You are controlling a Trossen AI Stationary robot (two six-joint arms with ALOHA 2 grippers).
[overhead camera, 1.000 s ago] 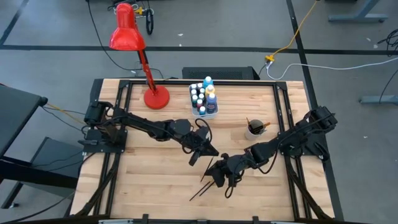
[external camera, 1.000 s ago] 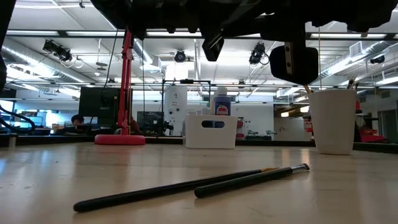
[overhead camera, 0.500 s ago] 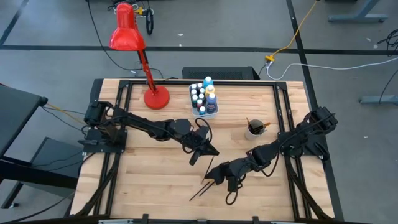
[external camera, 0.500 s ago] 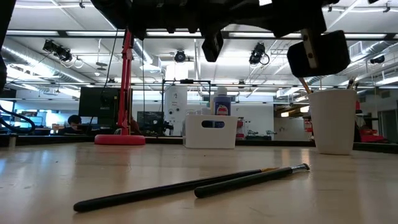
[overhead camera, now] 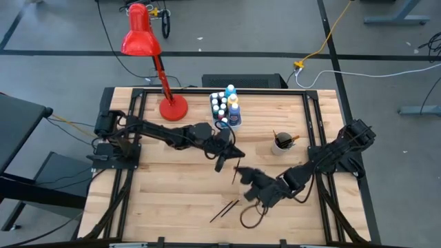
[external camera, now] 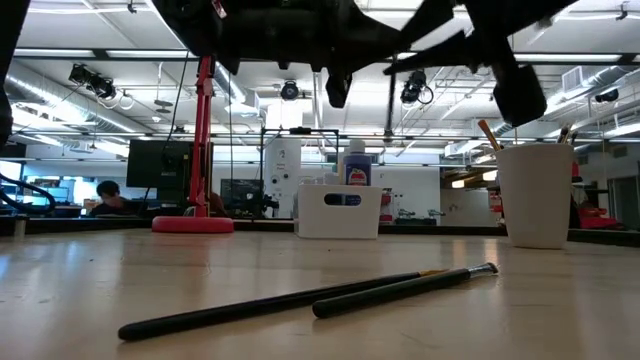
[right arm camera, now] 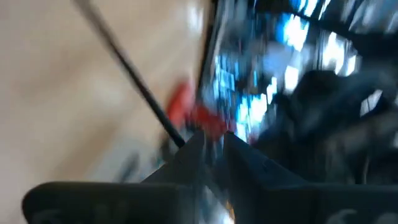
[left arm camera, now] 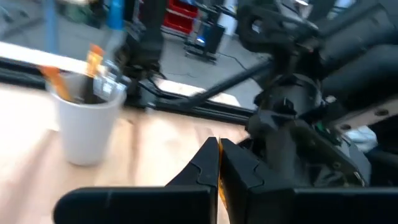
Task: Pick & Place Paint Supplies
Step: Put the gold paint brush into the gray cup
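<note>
Two paintbrushes (overhead camera: 224, 209) lie near the table (overhead camera: 165, 200) front edge, open wood around.

Light wood-plank table (overhead camera: 165, 193) w/ black rails along its edges. Red desk lamp (overhead camera: 172, 108) stands on its round base near the far edge, left of centre. Just right of it, white tub (overhead camera: 231, 124) at the far edge, packed w/ white-capped paint bottles (overhead camera: 222, 105). Further right & nearer the middle, a white cup (overhead camera: 280, 146) w/ brush handles sticking out. 2 thin dark paintbrushes (external camera: 300, 303) lie flat on the near part, side by side, almost touching, angled across the boards; low view shows one w/ a metal ferrule at its right end
</note>
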